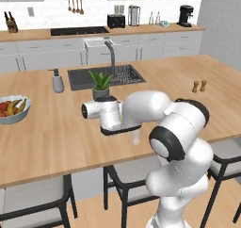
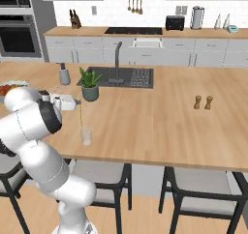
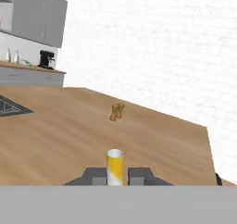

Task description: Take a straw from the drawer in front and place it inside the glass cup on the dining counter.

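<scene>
**Q:** Straw point(image 2: 80, 116) first: where is it kept at this moment?

**A:** It is clamped between the fingers of the gripper point(image 3: 115, 176), which are closed on it. In the hand view its pale-yellow end is seen between the two dark tips. In the right base view it hangs nearly upright, and its lower end is just above the glass cup point(image 2: 86, 135), or perhaps already at the rim; this cannot be decided.

**Q:** And where is the glass cup placed?

**A:** On the dining counter point(image 2: 160, 117), near the front edge. The potted plant point(image 2: 89, 84) is behind the cup, the sink point(image 2: 127, 77) is further behind, and the two small shakers point(image 2: 203, 102) are well apart from the cup, to the right.

**Q:** How should this step be done well?

**A:** It is judged that the straw must be lowered straight down, slowly, with its tip kept inside the mouth of the cup. The straw is thin and the cup is light, so a side push on the rim could tip the cup. The grip should be opened only when the lower end is well inside the cup.
</scene>
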Controlling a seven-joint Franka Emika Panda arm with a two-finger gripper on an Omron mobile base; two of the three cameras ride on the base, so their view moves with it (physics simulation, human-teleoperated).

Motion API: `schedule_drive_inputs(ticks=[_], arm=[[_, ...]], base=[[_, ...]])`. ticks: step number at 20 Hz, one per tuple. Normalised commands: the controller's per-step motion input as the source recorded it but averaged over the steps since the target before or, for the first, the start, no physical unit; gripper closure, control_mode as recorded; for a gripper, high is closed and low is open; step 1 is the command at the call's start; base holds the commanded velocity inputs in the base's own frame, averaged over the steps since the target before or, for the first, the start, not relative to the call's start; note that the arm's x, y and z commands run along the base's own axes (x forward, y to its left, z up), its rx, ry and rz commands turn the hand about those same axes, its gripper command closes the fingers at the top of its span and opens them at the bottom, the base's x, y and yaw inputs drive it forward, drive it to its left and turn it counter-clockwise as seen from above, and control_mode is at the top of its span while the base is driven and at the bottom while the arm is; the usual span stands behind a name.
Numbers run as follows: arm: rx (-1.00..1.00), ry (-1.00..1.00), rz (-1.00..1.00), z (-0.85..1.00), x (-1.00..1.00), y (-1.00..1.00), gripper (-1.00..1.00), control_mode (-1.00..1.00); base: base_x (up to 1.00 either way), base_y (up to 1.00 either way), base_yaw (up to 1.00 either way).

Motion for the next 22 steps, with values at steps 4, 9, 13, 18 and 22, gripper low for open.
schedule_drive_inputs(ticks=[4, 9, 13, 18, 22], arm=[[-0.24, -0.21, -0.15, 0.00, 0.05, 0.01, 1.00, -1.00], [-0.12, -0.08, -0.15, 0.00, 0.01, 0.00, 1.00, -1.00], [-0.01, 0.00, -0.10, -0.01, 0.01, 0.00, 1.00, -1.00], [0.00, 0.00, -0.07, 0.00, 0.02, -0.05, 1.00, -1.00], [0.00, 0.00, -0.06, -0.04, 0.01, -0.27, 1.00, -1.00]], base=[[0.00, 0.00, 0.00], [0.00, 0.00, 0.00], [0.00, 0.00, 0.00], [0.00, 0.00, 0.00], [0.00, 0.00, 0.00]])
